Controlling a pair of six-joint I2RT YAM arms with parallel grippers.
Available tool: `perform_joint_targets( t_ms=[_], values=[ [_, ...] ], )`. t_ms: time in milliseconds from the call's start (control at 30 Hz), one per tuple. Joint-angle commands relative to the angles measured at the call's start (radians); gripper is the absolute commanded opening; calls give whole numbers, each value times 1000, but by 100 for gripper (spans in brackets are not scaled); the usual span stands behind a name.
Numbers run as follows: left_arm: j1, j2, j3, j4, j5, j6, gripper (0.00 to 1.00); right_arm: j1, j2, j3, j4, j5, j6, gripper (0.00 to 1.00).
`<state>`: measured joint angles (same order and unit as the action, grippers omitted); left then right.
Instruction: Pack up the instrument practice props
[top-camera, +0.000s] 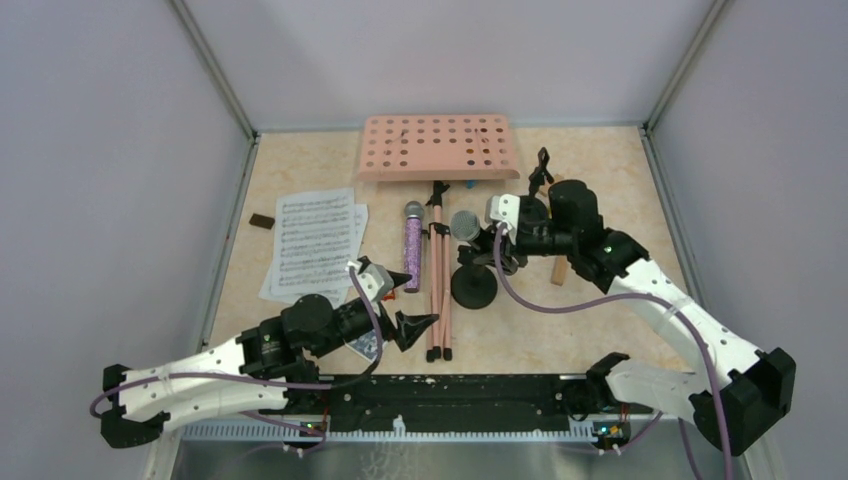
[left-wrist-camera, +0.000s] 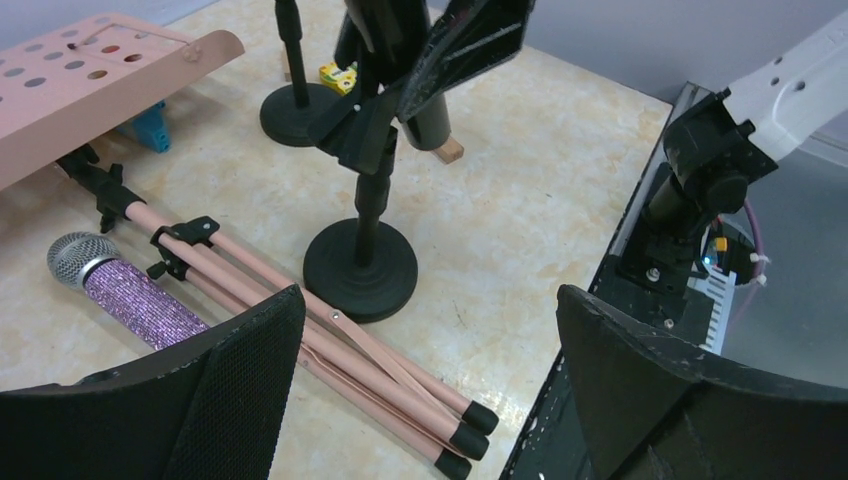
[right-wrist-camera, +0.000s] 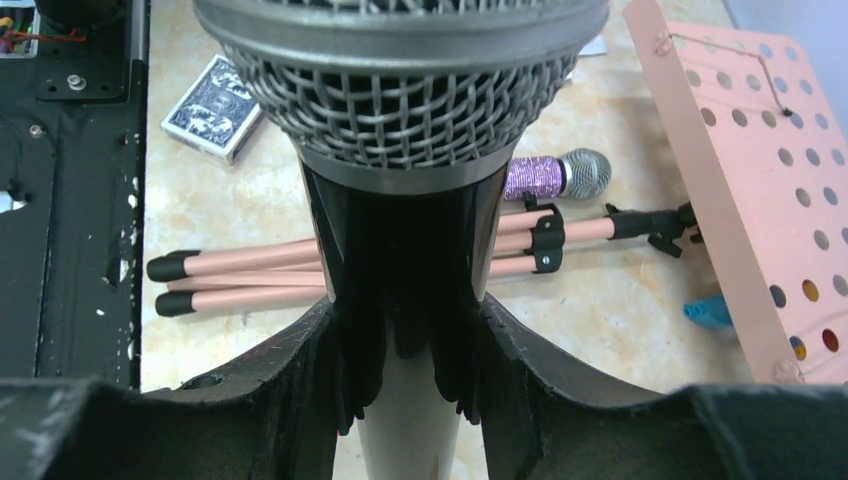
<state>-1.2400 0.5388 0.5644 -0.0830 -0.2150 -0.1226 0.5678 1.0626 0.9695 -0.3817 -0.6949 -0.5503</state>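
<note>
Two grippers are seen over the table (top-camera: 620, 170). Nearest, the left gripper (top-camera: 418, 330) is spread wide with nothing between its fingers, high beside the capped feet of the tripod legs (top-camera: 438, 300). A blue playing-card pack (top-camera: 365, 346) is partly covered by that arm.

Just beyond, the purple-glitter microphone (top-camera: 412, 252) is laid flat on the left of the folded legs, its grey head pointing away. The white sheet-music pages (top-camera: 315, 243) are spread further left. To the right of the legs, a black mic holder (top-camera: 474, 287) is stood upright on its round base.

Above it, the right gripper (top-camera: 480, 238) is clamped on the black microphone (top-camera: 465, 225), just under its grey mesh head. Whether the microphone sits in the holder's clip cannot be told. A wooden block (top-camera: 560, 272) is partly hidden by the right arm.

Farther back, a second mic holder (left-wrist-camera: 297, 108) is stood upright. The perforated board of the salmon-pink music rack (top-camera: 437, 147) is seen at the far end of the legs.
</note>
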Motion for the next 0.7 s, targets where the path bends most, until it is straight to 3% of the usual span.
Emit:
perform_joint_targets(
  t_ms=[0,267,500,667],
  values=[
    [-4,-7,-19,39,59,47,99,6,-6,5,147,-68,-30,26],
    [-4,-9,-65,114,60,87,99,7,-71,-8,168,-18,-13,62],
    [-4,7,-150,362,10,179,99,7,-95,26,142,-56,25,70],
    [27,70,-208,587,11,223,99,7,-99,9,239,-22,100,73]
  ],
)
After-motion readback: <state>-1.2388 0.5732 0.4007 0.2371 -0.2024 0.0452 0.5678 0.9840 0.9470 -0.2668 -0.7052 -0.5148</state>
